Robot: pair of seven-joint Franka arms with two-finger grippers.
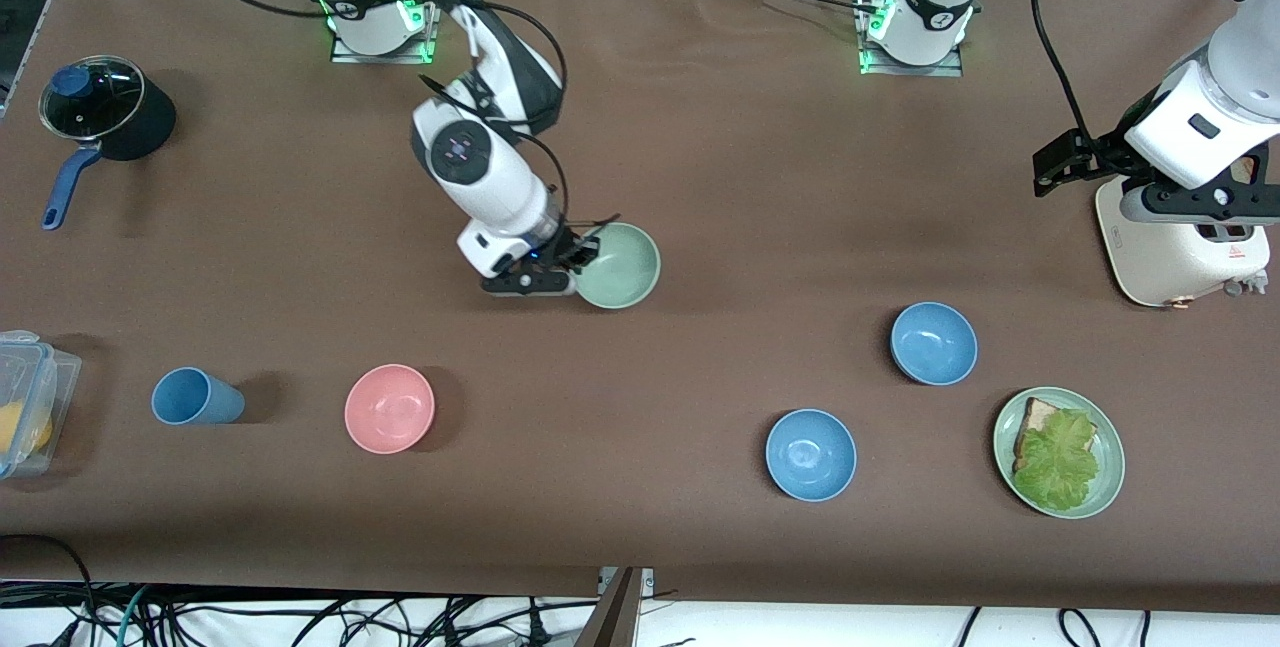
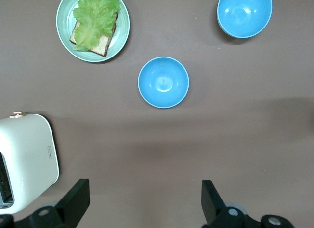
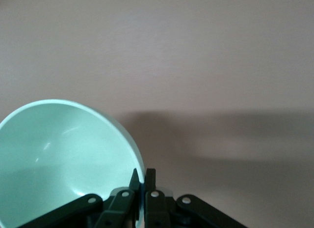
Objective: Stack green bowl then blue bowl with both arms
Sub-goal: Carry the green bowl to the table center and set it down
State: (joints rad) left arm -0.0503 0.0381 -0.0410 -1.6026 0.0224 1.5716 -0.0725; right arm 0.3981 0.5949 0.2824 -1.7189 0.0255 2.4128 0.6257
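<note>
A long brown table fills the front view, with two white robot arms based along its farther edge. The right arm reaches to mid-table, where the right gripper has its fingers pinched together on the rim of the green bowl. The right wrist view shows one finger inside the rim and one outside. The bowl tilts from this grip, and it is fully off the table.

The left arm waits at its own end of the table, over a white toaster. The left gripper has its fingers spread wide apart and holds nothing.

Two blue bowls sit toward the left arm's end. One blue bowl lies farther from the front camera; a second blue bowl lies nearer. Which one the task intends is unclear, so the left arm could pick the wrong one.

The main risk appears to be the thin rim pinch. The green bowl could swing, slip or drop if moved quickly, and could land tilted.

A green plate with bread and lettuce sits just beside the blue bowls and could be knocked.

A clear box at the table edge is cut off. The right fingertips are partly hidden by the bowl.
</note>
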